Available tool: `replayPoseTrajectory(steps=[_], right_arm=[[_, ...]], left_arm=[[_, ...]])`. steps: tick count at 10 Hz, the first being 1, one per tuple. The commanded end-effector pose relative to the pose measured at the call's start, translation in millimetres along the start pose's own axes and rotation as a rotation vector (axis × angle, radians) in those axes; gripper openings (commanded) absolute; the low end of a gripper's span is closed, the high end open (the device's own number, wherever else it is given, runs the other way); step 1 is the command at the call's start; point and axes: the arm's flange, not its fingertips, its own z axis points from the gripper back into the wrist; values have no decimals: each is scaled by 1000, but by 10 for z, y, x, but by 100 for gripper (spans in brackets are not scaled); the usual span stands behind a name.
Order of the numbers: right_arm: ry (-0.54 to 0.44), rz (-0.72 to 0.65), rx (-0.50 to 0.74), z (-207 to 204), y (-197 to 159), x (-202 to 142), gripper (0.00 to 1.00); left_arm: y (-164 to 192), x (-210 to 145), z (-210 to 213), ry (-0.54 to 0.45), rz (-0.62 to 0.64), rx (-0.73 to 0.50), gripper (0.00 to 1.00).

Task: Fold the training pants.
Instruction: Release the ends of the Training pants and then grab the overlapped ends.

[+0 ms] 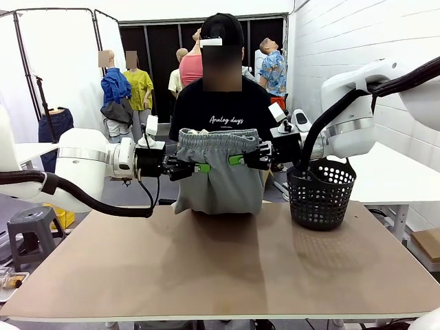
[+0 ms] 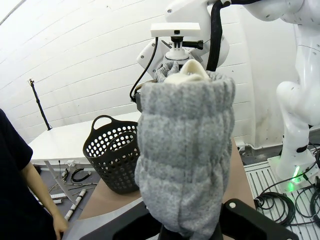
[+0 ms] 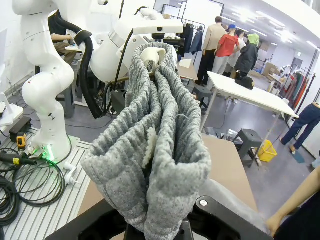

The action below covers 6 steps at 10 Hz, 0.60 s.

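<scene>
You've got the light grey jersey training pants [image 1: 218, 180] hanging by the waistband at the far edge of the brown bench [image 1: 206, 268]. Left gripper [image 1: 198, 167] and right gripper [image 1: 239, 160] are each clamped on one waistband side, with the black perforated plastic basket [image 1: 320, 196] just beside the right one

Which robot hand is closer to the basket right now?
Right. The right hand grips the waistband of the pants beside the basket; the left hand grips the waistband's other end, farther from it, with the pants between.
</scene>
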Motion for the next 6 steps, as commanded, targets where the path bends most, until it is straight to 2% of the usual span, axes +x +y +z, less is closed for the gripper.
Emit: replayPoseTrajectory(steps=[1, 6], right_arm=[[-15, -2, 10, 19, 15, -8, 0], [-15, -2, 10, 19, 15, -8, 0]], left_arm=[[2, 61, -12, -6, -13, -5, 0], [2, 61, -12, -6, -13, -5, 0]])
